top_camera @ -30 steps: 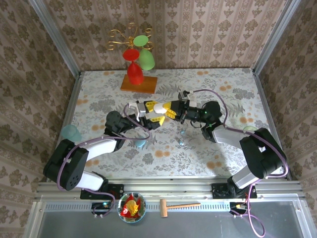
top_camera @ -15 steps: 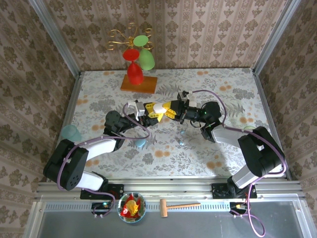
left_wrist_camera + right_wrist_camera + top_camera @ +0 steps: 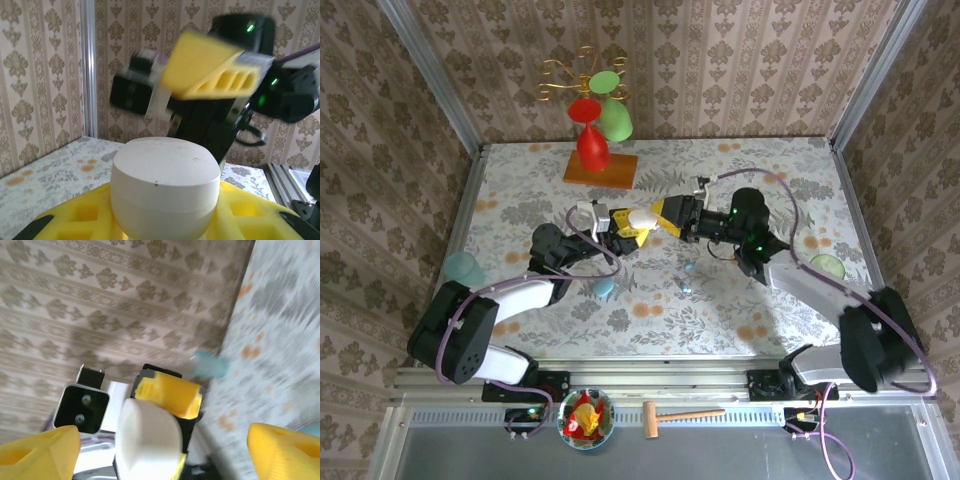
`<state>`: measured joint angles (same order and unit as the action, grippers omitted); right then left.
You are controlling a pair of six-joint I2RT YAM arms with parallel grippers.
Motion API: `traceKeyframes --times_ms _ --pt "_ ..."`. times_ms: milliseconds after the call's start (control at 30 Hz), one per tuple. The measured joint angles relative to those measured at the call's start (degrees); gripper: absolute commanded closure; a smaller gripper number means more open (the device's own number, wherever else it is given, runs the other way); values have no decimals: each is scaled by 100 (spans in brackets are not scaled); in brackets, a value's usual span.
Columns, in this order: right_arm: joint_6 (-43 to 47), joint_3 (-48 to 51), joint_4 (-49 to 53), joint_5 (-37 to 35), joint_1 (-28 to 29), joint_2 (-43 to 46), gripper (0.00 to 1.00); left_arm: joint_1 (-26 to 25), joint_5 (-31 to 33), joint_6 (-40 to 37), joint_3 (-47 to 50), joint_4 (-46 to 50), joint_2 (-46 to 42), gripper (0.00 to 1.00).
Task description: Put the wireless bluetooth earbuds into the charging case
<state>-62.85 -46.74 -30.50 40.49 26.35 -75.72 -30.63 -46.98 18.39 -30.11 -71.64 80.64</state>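
My left gripper (image 3: 638,222) is shut on a white pebble-shaped charging case (image 3: 643,217), held above the middle of the table with its lid closed. In the left wrist view the case (image 3: 165,187) sits between my yellow fingers (image 3: 75,217). My right gripper (image 3: 667,214) stands open just right of the case, not touching it. Its yellow fingers (image 3: 42,450) spread wide on either side of the case (image 3: 147,440) in the right wrist view. Two tiny pale blue earbuds (image 3: 687,270) lie on the table in front of the grippers.
A light blue case (image 3: 604,290) lies by the left forearm. Another pale teal piece (image 3: 463,266) sits at the table's left edge, a green one (image 3: 827,265) at the right. A wooden stand with red and green ornaments (image 3: 598,150) is at the back.
My right gripper has let go of the white case, opened wide and drawn back to the right. My left gripper has closed on the case and keeps it.
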Motion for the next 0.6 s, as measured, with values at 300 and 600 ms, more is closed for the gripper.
traceKeyframes --times_ms 300,600 --pt "3515 -433 2055 -798 227 557 9 111 -87 420 122 2 -2 74" --pt "4505 -754 2798 -1386 501 332 9 111 -151 466 122 2 -2 75"
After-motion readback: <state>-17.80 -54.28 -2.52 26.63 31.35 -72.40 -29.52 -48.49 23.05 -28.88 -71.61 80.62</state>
